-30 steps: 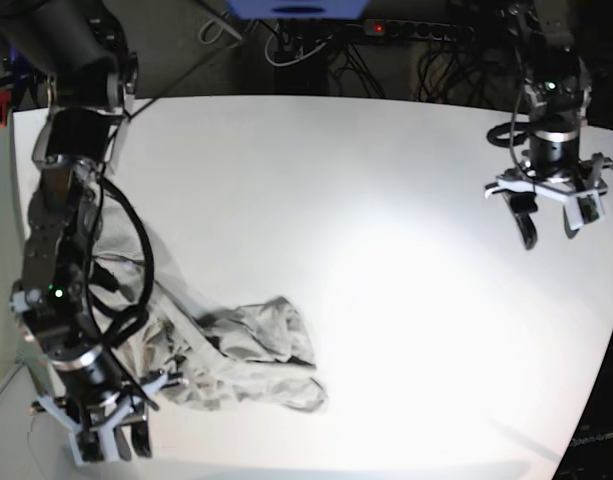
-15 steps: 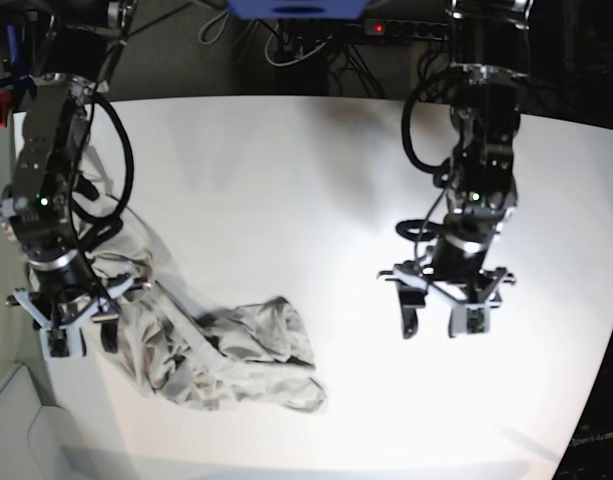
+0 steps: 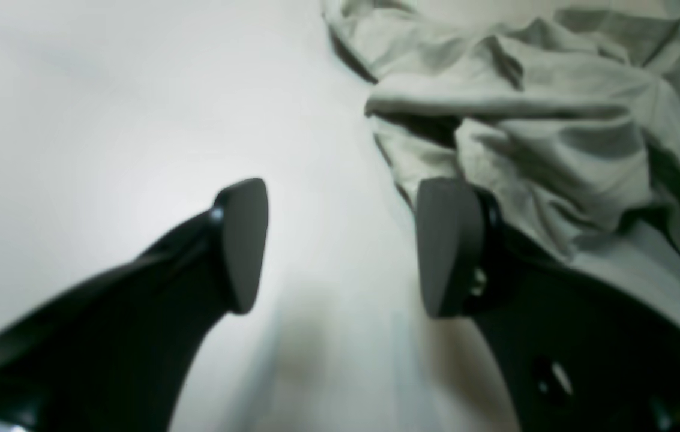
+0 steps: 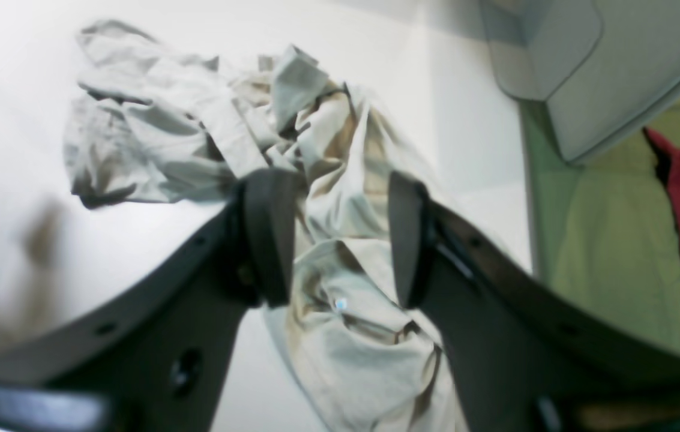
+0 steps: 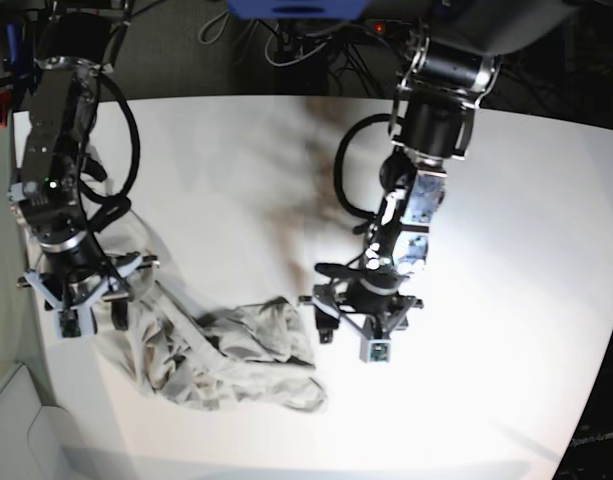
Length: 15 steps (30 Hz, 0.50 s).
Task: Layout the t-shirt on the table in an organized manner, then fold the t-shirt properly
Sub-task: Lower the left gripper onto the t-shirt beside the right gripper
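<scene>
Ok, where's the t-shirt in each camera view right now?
Base: t-shirt crumpled at lower left of the table.
Left wrist: upper right, beside the open left end effector.
Right wrist: centre, under the open right end effector.
Shared landmark: the white table.

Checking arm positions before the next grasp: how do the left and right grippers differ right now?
The left gripper hovers beside the t-shirt, mostly bare table between its fingers; the right gripper hangs directly over crumpled cloth. The left gripper sits near the table's middle, the right gripper near its edge. Both are open and hold nothing.
</scene>
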{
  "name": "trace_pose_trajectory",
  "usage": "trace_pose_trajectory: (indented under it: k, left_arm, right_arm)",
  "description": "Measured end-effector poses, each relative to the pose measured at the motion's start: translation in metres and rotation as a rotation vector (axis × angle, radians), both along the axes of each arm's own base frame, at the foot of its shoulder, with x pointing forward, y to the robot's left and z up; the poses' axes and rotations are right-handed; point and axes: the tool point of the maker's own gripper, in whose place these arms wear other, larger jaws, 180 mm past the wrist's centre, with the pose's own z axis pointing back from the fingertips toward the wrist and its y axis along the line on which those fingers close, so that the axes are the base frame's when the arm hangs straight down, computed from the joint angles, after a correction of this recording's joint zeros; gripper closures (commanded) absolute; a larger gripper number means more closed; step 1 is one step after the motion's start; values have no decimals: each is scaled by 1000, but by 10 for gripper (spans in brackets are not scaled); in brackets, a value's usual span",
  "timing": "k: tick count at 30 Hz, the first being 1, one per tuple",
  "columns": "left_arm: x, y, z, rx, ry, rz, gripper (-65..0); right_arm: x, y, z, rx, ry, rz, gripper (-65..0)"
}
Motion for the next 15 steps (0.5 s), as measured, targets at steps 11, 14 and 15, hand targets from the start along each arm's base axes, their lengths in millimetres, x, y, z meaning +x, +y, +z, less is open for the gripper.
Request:
trace_pose_trajectory:
  k: [11, 14, 15]
  left_arm:
    - [-5, -52, -23, 75, -25, -149, -378]
    - [-2, -54, -28, 73, -26, -145, -379]
    - [-2, -54, -31, 78, -18, -145, -379]
  right_arm:
    - [1, 12, -2, 13, 1, 22, -264]
    - [0, 18, -4, 20, 5, 36, -264]
    - [-1, 18, -5, 20, 7, 36, -264]
